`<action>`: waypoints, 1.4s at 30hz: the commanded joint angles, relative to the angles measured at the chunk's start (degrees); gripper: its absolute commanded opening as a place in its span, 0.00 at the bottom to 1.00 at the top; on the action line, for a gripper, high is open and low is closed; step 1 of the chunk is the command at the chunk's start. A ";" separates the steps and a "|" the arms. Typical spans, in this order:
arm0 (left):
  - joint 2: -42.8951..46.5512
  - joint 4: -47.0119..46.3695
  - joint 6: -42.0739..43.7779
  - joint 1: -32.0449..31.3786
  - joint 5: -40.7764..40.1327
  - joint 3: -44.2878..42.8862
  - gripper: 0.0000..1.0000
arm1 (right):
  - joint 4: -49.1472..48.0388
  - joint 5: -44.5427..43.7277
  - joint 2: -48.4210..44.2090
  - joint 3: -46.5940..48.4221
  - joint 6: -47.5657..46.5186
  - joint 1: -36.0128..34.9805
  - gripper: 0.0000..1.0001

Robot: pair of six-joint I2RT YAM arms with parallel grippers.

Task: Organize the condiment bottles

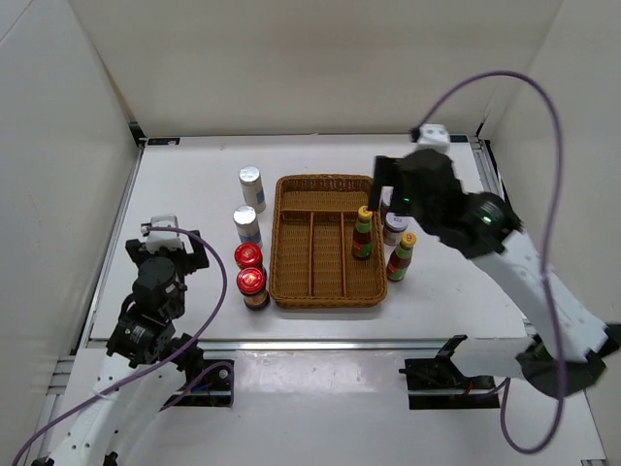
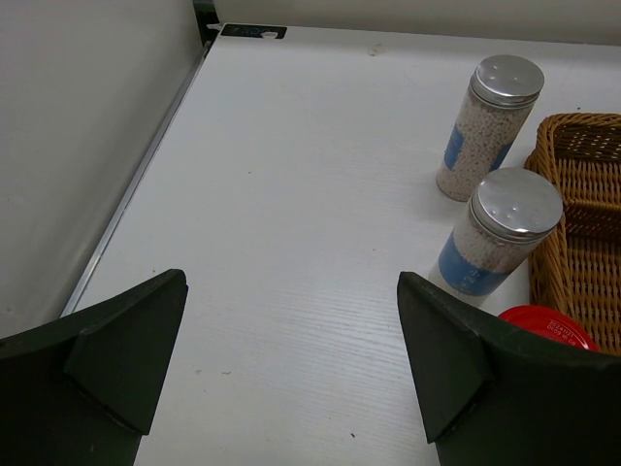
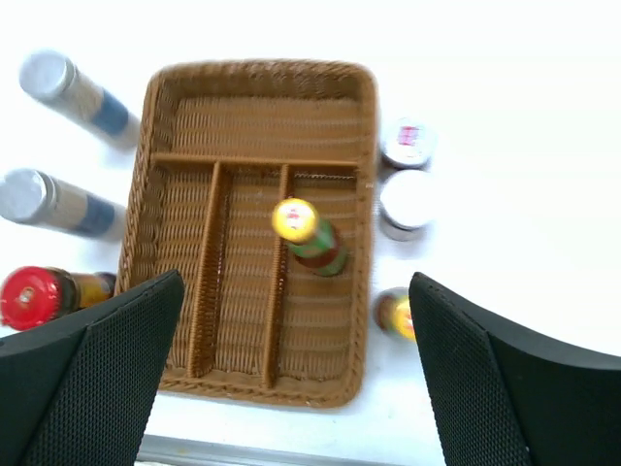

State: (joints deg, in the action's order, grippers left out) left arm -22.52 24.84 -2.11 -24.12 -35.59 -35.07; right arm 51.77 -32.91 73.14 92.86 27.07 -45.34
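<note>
Top external has the wicker tray sitting mid-table, and one sauce bottle stands upright in its right-hand long slot, close against the right rim. The second sauce bottle stands outside, just beside the tray's near right corner. Two grey-lidded jars sit along that same rim a little farther back, the far one partly hidden under the right gripper. That gripper hangs over the tray's far right corner, fingers spread wide, nothing between them. Down the tray's left side it's a tight column: two shakers at the far end, then two red-lidded jars nearer, the nearest just beside the rim. Left gripper sits near the table's left edge, fingers wide apart and holding nothing. A broad bare stretch of table runs ahead of it to the far edge. Another bare strip lies between the tray's near rim and the table's near edge.
</note>
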 commanded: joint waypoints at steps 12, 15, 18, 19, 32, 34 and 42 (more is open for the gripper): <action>2.84 -1.20 -0.09 -0.67 1.14 0.97 1.00 | 9.93 -5.85 -11.01 -18.06 10.55 1.40 0.96; 3.36 -1.20 -0.09 -0.67 1.14 0.97 1.00 | 6.60 -7.25 -10.39 -22.53 10.55 1.40 0.96; 3.36 -1.20 -0.09 -1.19 1.14 0.97 1.00 | 1.94 -8.66 -11.17 -28.25 10.55 1.40 0.91; 3.36 -1.20 -0.09 -1.19 1.14 0.97 1.00 | -0.50 -8.67 -11.70 -29.83 10.55 1.40 0.89; 1.17 -0.67 -0.09 -2.95 1.14 0.97 1.00 | -19.25 -9.11 -14.36 -40.92 1.41 2.01 0.88; 1.78 -0.67 -0.09 -2.95 1.14 0.97 1.00 | -20.04 -8.58 -13.13 -40.39 1.41 2.01 0.83; 5.12 -0.67 -0.09 -4.17 2.53 0.97 1.00 | -21.09 -12.26 -11.18 -42.59 2.11 3.15 0.74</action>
State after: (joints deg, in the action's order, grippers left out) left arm -18.17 24.38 -2.15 -27.22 -35.00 -34.22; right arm 33.43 -41.41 62.08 50.98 29.41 -42.83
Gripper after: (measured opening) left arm 0.998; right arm 0.747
